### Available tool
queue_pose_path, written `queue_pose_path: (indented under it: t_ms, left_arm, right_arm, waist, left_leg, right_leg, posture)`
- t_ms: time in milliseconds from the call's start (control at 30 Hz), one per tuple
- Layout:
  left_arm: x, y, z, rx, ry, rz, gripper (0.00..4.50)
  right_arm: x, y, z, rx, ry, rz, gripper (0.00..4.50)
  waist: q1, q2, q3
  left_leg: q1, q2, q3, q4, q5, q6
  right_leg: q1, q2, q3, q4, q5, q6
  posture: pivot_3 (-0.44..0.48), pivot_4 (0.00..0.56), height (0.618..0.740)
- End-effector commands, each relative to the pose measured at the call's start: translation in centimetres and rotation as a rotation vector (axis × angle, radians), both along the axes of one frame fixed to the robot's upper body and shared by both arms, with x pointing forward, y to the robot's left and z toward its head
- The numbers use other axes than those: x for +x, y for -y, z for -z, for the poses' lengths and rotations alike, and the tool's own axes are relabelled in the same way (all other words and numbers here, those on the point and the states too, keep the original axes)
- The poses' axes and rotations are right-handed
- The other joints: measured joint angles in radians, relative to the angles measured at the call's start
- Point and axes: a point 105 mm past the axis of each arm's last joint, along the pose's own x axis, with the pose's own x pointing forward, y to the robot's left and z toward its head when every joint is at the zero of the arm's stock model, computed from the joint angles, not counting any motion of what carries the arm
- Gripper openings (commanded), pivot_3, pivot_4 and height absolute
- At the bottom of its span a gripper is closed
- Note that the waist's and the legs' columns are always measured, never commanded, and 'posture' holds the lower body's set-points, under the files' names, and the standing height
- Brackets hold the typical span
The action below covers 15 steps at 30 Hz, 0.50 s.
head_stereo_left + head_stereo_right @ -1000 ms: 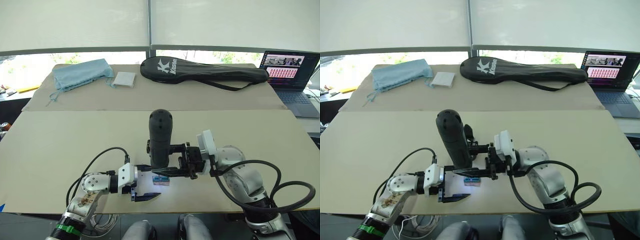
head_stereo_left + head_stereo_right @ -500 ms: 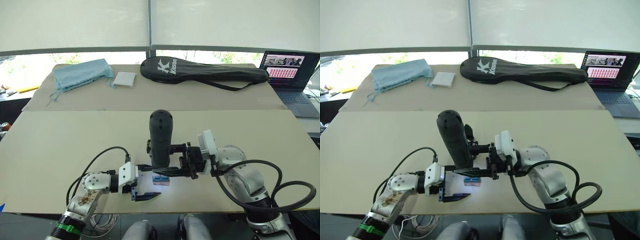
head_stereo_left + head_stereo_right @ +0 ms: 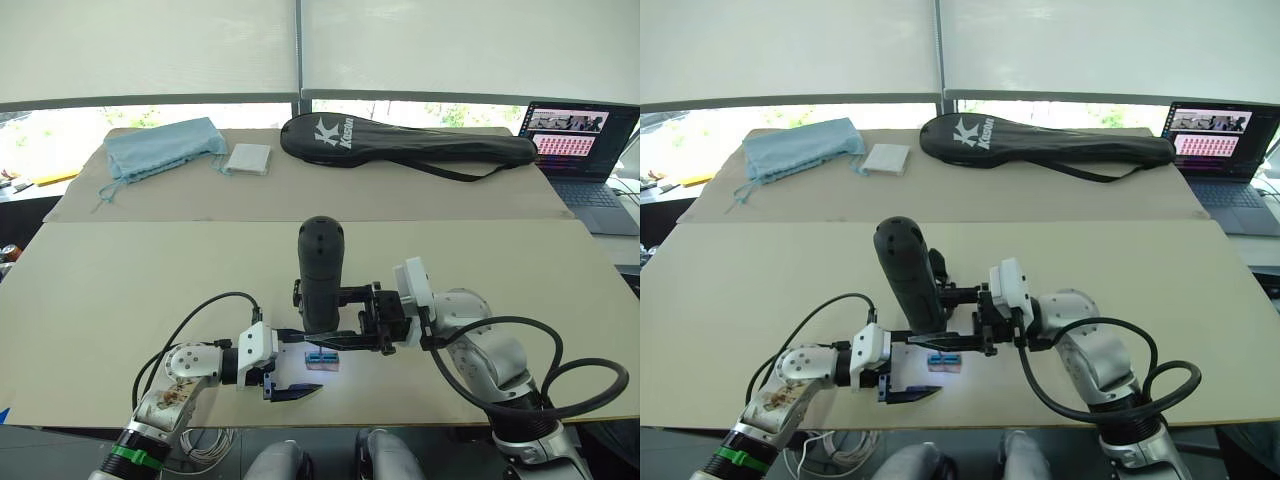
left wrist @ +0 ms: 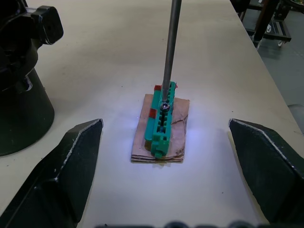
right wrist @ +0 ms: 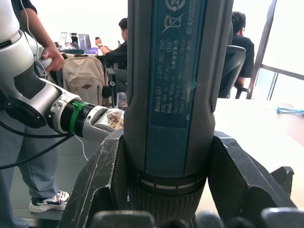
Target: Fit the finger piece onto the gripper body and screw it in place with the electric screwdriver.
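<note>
Tabletop (image 3: 150,270); upright matte-black electric screwdriver (image 3: 321,275).

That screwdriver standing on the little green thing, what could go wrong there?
The electric screwdriver, clamped upright in the right gripper, has its thin bit on a screw in the green-and-tan box. Nothing holds the box down, since the left gripper sits open around it, so pressure might tip or slide it. A tilt could make the bit slip off.

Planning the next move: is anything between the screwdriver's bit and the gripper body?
Nothing visible does. The right gripper holds the electric screwdriver with its bit on the green box; bare table lies between there and the gripper body.
</note>
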Motion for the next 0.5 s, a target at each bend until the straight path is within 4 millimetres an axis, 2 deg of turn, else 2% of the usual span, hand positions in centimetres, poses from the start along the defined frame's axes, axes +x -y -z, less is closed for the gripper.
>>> queue_pose_path:
  t_ms: [33, 500]
  left_arm:
    - [-0.55, 0.27, 1.33, 0.03, -0.059, 0.005, 4.48]
    - [-0.53, 0.22, 1.4, 0.031, -0.061, -0.003, 4.48]
  right_arm:
    - [-0.26, 0.15, -1.45, 0.036, 0.072, -0.007, 1.93]
    - [-0.19, -0.01, -1.23, 0.025, 0.064, -0.014, 1.93]
  waist:
    - [0.0, 0.0, 0.0]
    - [0.0, 0.0, 0.0]
  left_leg:
    - [0.0, 0.0, 0.0, 0.0, 0.0, 0.0]
    - [0.0, 0.0, 0.0, 0.0, 0.0, 0.0]
  right_leg:
    - [0.0, 0.0, 0.0, 0.0, 0.0, 0.0]
    - [0.0, 0.0, 0.0, 0.0, 0.0, 0.0]
  posture:
    - [0.0, 0.15, 0.74]
    - [0.0, 0.15, 0.74]
